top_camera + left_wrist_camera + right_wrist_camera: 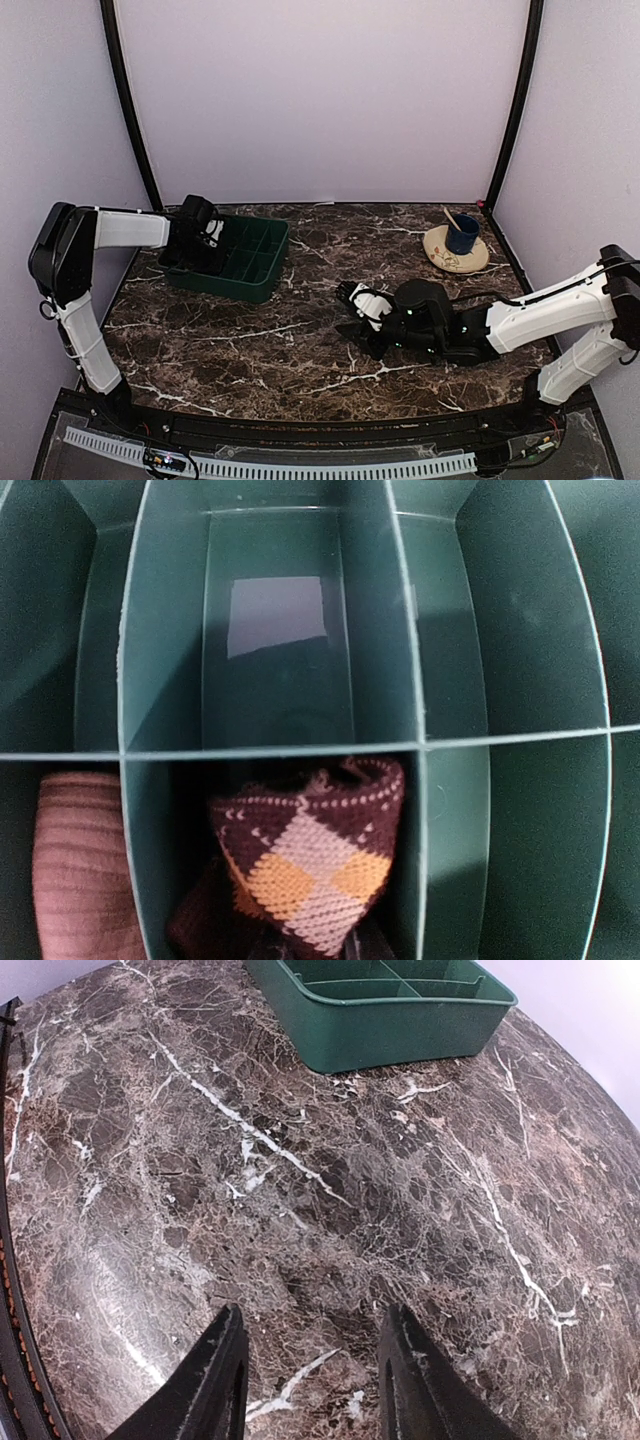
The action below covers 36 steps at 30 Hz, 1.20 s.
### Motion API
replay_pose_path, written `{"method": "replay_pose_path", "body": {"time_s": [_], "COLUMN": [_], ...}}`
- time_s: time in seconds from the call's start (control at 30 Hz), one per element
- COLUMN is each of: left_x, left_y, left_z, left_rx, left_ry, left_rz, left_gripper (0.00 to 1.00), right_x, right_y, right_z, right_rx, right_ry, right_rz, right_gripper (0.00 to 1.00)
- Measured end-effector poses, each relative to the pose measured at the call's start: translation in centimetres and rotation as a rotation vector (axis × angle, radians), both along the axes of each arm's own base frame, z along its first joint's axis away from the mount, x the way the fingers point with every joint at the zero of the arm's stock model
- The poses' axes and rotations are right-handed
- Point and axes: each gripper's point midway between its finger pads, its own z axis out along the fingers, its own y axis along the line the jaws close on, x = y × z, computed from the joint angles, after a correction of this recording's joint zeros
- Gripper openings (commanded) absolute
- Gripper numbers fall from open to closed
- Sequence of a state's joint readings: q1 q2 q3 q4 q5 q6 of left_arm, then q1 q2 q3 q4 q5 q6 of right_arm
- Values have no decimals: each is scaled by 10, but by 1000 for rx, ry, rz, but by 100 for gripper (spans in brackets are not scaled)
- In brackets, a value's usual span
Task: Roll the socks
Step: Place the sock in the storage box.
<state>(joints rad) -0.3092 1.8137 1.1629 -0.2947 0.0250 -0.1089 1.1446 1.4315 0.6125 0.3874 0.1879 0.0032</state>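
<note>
Top external view: the marble desk (250,340) lies under my right end effector (310,1370), whose fingers stand apart and hold nothing. The green tray (245,283) sits below my left end effector (312,948), which is clamped on the checkered sock (310,860) inside one compartment. The tan sock (85,870) fills the neighbouring compartment.

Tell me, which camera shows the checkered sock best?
The left wrist view. The checkered sock sits bundled in a tray compartment, close up, its diamond pattern plain. In the top view the left arm covers that part of the tray, so no sock shows. The right wrist view catches only the tray's outside and rim.
</note>
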Motion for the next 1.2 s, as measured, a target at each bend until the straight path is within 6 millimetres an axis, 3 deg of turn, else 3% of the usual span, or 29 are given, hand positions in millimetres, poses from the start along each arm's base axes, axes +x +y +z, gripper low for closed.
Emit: {"method": "replay_pose_path", "body": {"time_s": [0.23,0.43,0.67,0.83,1.2], "left_x": [1,0,1,5,9], "left_y": [0,2,0,0,3], "left_z": [-5,-8,-9,-5,4], "left_rx": [-35,-43,-75,-96,-85], "left_ry": [38,91,124,122,107], "left_rz": [4,8,9,33,51], "left_gripper": [7,14,35,42,46], "right_x": [2,2,2,2,2], "right_y": [4,4,4,4,6], "right_z": [7,4,2,2,4], "right_rx": [13,6,3,0,3], "right_ry": [-6,-2,-1,1,1], "right_rz": [0,0,0,0,3], "right_gripper": [41,41,41,41,41]}}
